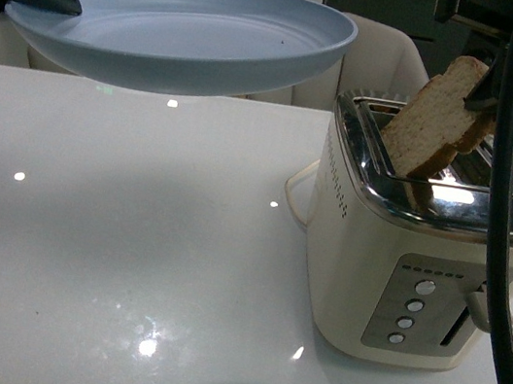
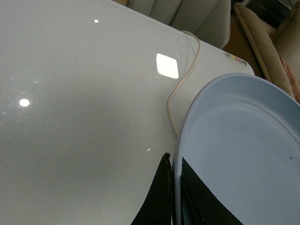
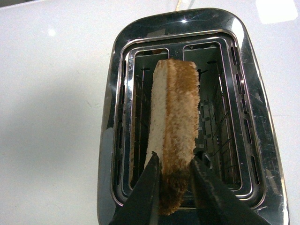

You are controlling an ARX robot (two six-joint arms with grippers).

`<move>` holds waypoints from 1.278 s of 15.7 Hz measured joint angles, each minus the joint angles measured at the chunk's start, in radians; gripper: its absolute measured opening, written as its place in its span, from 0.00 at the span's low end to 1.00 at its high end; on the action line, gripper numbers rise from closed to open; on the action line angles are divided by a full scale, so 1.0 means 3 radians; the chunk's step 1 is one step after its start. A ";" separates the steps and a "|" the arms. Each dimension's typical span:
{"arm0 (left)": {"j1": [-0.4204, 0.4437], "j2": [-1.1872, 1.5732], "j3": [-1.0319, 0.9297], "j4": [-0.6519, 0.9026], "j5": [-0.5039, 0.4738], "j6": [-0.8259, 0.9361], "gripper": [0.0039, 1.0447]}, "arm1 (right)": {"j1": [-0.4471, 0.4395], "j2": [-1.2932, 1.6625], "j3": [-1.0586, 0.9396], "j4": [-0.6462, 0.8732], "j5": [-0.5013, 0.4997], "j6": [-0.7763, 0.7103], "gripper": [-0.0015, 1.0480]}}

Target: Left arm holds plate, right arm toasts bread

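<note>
The pale-blue plate (image 1: pixel 189 33) hangs in the air at the upper left of the front view, well above the white table. My left gripper (image 2: pixel 174 161) is shut on the plate's (image 2: pixel 243 150) rim, one finger under and one over it. The bread (image 1: pixel 436 119), a light brown half-slice with tan crust, leans tilted with its lower end in a slot of the cream and chrome toaster (image 1: pixel 400 275). My right gripper (image 3: pixel 174 160) is shut on the bread's (image 3: pixel 174 112) upper end, directly above the toaster's (image 3: pixel 262 140) slots.
The toaster's cream cord (image 2: pixel 180 86) loops across the glossy white table (image 1: pixel 109 246). A thick black cable (image 1: pixel 502 194) hangs in front of the toaster. Pale chairs (image 1: pixel 383 55) stand behind the table's far edge.
</note>
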 joint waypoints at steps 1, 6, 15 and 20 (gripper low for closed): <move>0.0001 0.0000 0.0000 0.0000 0.0001 0.0000 0.02 | 0.0000 0.0000 0.0000 -0.0004 0.0000 0.0000 0.25; 0.0001 0.0000 0.0000 0.0000 0.0000 0.0000 0.02 | -0.0001 0.0000 -0.0001 0.0041 -0.0013 0.0000 0.96; 0.0001 0.0000 0.0000 0.0000 0.0000 0.0000 0.02 | 0.0003 -0.0056 -0.0086 0.0392 0.0242 -0.0200 0.94; 0.0001 0.0000 0.0000 0.0000 0.0000 0.0000 0.02 | -0.0346 -0.0607 -0.0779 0.1207 0.0649 -0.0935 0.94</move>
